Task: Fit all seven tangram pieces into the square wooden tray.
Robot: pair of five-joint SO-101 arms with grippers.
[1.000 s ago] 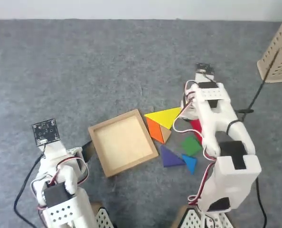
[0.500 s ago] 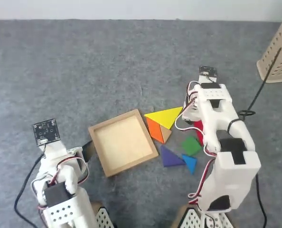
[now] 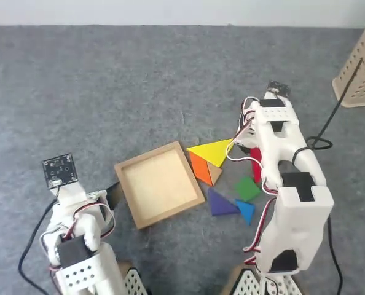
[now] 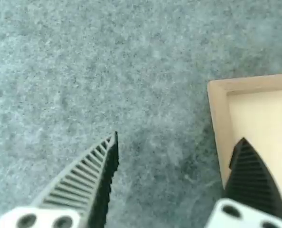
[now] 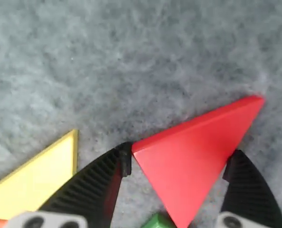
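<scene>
The square wooden tray (image 3: 160,183) lies empty, its corner (image 4: 217,95) next to my left gripper (image 4: 178,140), which is open over bare carpet beside the tray (image 3: 113,195). To the tray's right lie a yellow triangle (image 3: 213,150), an orange piece (image 3: 201,167), a wood-coloured piece (image 3: 215,176), a green square (image 3: 248,188), a purple triangle (image 3: 221,203) and a blue triangle (image 3: 246,211). The red triangle (image 5: 198,154) lies flat, partly under the right arm (image 3: 274,132). My right gripper (image 5: 181,159) is open, one finger on each side of the red triangle.
Grey carpet covers the table. A pale perforated wooden stand (image 3: 362,67) sits at the far right edge, with a black cable (image 3: 330,126) running past the right arm. Open carpet stretches behind and to the left of the tray.
The right arm's wrist has shifted slightly to the right above the red triangle. The red triangle has shifted and turned slightly; the other pieces, the tray and the left arm have not moved.
</scene>
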